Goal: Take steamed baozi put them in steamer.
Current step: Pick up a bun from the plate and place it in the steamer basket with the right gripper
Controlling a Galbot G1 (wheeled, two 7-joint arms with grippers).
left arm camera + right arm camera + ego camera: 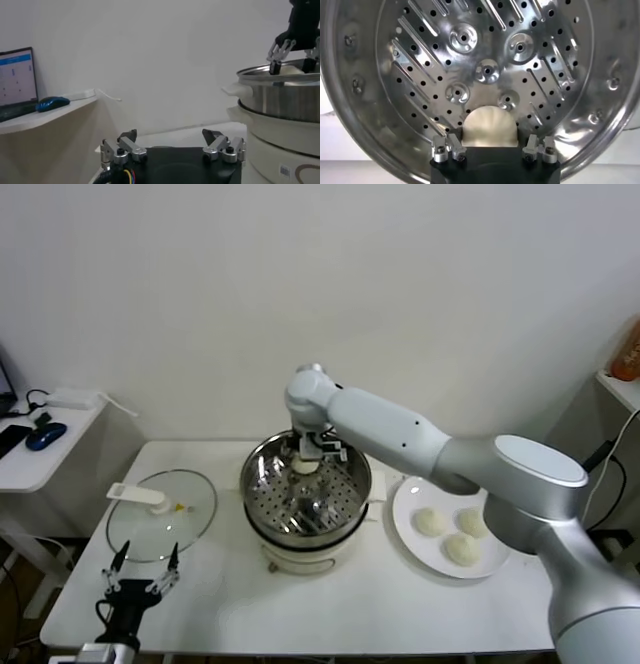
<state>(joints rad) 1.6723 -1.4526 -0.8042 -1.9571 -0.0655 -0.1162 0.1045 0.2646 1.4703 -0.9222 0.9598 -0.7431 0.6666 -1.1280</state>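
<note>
I see a shiny steel steamer on a white base, its tray patterned with rows of small dark holes, raised ridges and round dimples. A pale cream-white bun shows between silver fingers with black tips. Three more white buns lie on a white plate. The table is white. The lid is clear glass with a white handle. The right arm is white and silver-grey. A blue mouse sits on a white shelf.
</note>
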